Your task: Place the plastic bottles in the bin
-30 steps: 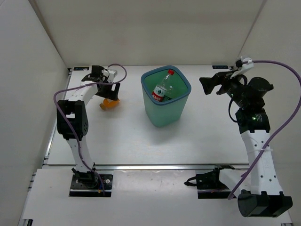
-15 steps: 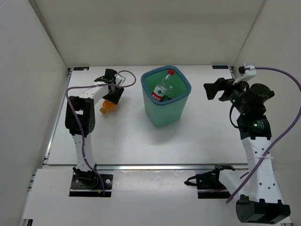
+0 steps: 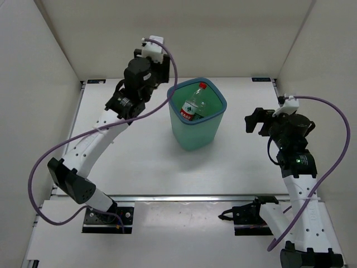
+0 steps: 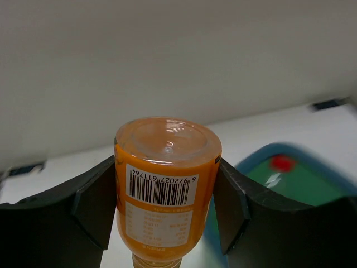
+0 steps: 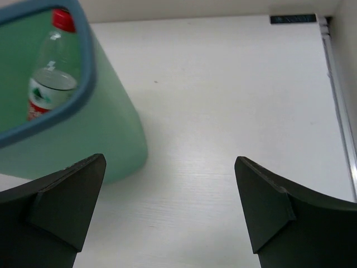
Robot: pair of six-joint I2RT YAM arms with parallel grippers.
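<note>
We see the left gripper [image 4: 166, 192] pinching the orange bottle [image 4: 167, 146] by its sides, held aloft just left of the bin [image 3: 195, 138]. Inside the bin leans a clear bottle [image 3: 192, 104] with a red cap. Further right, apart from the bin, the right gripper [image 5: 170, 161] hangs over the table [image 3: 139, 162] with its fingers spread wide.

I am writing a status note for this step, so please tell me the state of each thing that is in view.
left gripper: shut on the orange bottle.
orange bottle: clamped between the fingers, not yet in the bin.
right gripper: open, empty.
bin: upright, open on top, one bottle inside.
red-capped bottle: inside the bin, leaning, cap on.
</note>
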